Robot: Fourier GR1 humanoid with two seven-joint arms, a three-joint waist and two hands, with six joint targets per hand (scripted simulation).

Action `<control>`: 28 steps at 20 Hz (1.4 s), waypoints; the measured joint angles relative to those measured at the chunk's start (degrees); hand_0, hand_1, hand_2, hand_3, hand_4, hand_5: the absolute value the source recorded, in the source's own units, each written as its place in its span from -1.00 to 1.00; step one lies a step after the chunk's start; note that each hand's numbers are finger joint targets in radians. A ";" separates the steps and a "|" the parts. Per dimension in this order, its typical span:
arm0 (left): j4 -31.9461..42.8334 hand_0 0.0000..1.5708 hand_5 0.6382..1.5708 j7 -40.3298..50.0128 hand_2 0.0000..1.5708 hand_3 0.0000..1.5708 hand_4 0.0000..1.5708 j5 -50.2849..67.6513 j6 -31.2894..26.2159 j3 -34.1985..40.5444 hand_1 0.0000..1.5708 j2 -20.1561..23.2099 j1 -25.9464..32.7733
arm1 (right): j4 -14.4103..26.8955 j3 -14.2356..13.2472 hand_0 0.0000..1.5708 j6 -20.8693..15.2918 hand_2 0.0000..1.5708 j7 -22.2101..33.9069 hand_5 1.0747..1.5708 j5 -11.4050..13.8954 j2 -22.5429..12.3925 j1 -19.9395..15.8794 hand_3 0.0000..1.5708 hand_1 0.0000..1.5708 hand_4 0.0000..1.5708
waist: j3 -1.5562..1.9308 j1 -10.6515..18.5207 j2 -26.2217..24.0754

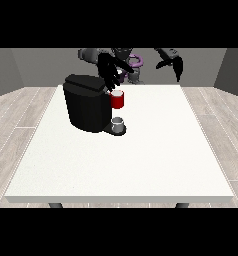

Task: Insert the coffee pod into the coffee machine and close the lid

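hand [110,72] over coffee machine [86,102], fingertips unclear

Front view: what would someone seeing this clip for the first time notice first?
The black coffee machine on the white table, towards the view's left and far side, stands out most, with a red holder at its side and a small grey cup below it. Right above the red part hangs the black hand at the view's left, fingers spread downward. The hand at the view's right is raised, away from everything.

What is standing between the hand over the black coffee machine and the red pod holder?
Nothing visible. The hand at the view's left hangs directly above the red pod holder beside the black coffee machine.
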 measured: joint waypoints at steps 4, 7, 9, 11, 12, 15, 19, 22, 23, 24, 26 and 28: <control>-0.15 -1.00 1.00 0.08 -1.00 -1.00 -0.53 0.20 -0.80 -0.99 -1.00 -0.54 -1.81 | -2.58 -1.20 -1.00 0.46 -1.00 5.14 1.00 1.03 -2.71 -0.70 -1.00 -1.00 -1.00 | 0.35 2.99 1.74; -0.15 -1.00 1.00 -0.27 -1.00 -1.00 -0.46 0.12 -1.25 -1.58 -1.00 -0.71 -3.15 | -4.12 -1.71 -1.00 1.70 -1.00 5.97 1.00 2.23 -4.99 -1.46 -1.00 -1.00 -1.00 | 0.49 5.25 3.43; -0.26 -1.00 1.00 -0.32 -1.00 -1.00 -0.52 0.00 -1.32 -1.90 -1.00 -0.87 -4.48 | -5.58 -1.05 -1.00 1.84 -1.00 3.00 1.00 1.97 -3.94 -3.52 -1.00 -1.00 -1.00 | -0.19 7.58 4.80; -0.71 -1.00 1.00 -0.18 -1.00 -1.00 -0.55 0.00 -1.49 -2.28 -1.00 -1.05 -5.48 | -6.67 -0.16 -1.00 1.43 -1.00 -0.97 1.00 1.22 -1.81 -5.60 -1.00 -1.00 -1.00 | -0.97 9.81 6.10; -1.04 -1.00 1.00 0.10 -1.00 -1.00 -0.68 0.18 -1.53 -2.17 -1.00 -1.02 -6.11 | -6.76 -0.05 -1.00 1.47 -1.00 -2.96 1.00 0.71 -1.15 -6.50 -1.00 -1.00 -1.00 | -1.24 10.36 6.80; -1.44 -1.00 1.00 0.08 -1.00 -1.00 -0.74 0.79 -2.26 -1.64 -1.00 -0.29 -7.18 | -6.00 0.26 -1.00 1.31 -1.00 -7.11 1.00 -0.15 0.61 -9.11 -1.00 -1.00 -0.93 | -1.77 11.55 8.68; -1.94 -1.00 1.00 0.97 -1.00 -1.00 -0.62 1.59 -2.51 -0.67 -1.00 0.36 -8.51 | -3.09 0.40 -1.00 1.17 -1.00 -11.50 1.00 -0.53 2.09 -12.34 -1.00 -1.00 -1.00 | -2.05 11.46 10.24; -2.12 -1.00 1.00 1.02 -1.00 -1.00 -0.59 2.53 -3.26 0.37 -1.00 1.37 -8.15 | -0.90 0.12 -1.00 1.97 -1.00 -14.19 1.00 -1.36 2.66 -13.83 -1.00 -1.00 -1.00 | -2.15 10.68 10.20; -2.20 -1.00 1.00 0.87 -1.00 -1.00 -0.56 2.82 -3.28 0.77 -1.00 1.56 -7.86 | -0.54 0.37 -1.00 1.98 -1.00 -15.52 1.00 -1.57 3.50 -13.59 -1.00 -1.00 -1.00 | -2.16 10.20 10.07; -2.27 -1.00 1.00 0.90 -1.00 -1.00 -0.56 2.70 -2.96 0.64 -1.00 1.25 -7.36 | 0.17 0.54 -1.00 2.19 -1.00 -16.19 1.00 -1.68 3.93 -13.86 -1.00 -1.00 -1.00 | -2.17 9.72 9.70; -2.64 -1.00 1.00 0.49 -1.00 -1.00 -0.59 2.89 -3.27 0.35 -1.00 1.03 -5.35 | 0.40 1.40 -1.00 1.76 -1.00 -19.06 1.00 -1.62 5.85 -12.52 -1.00 -1.00 -1.00 | -2.18 8.91 8.63; -2.88 -1.00 1.00 0.83 -1.00 -1.00 -0.68 2.96 -3.01 0.46 -1.00 0.95 -4.22 | 0.66 2.40 -1.00 1.69 -1.00 -21.57 1.00 -1.68 7.81 -11.49 -1.00 -1.00 -0.72 | -2.20 7.67 7.26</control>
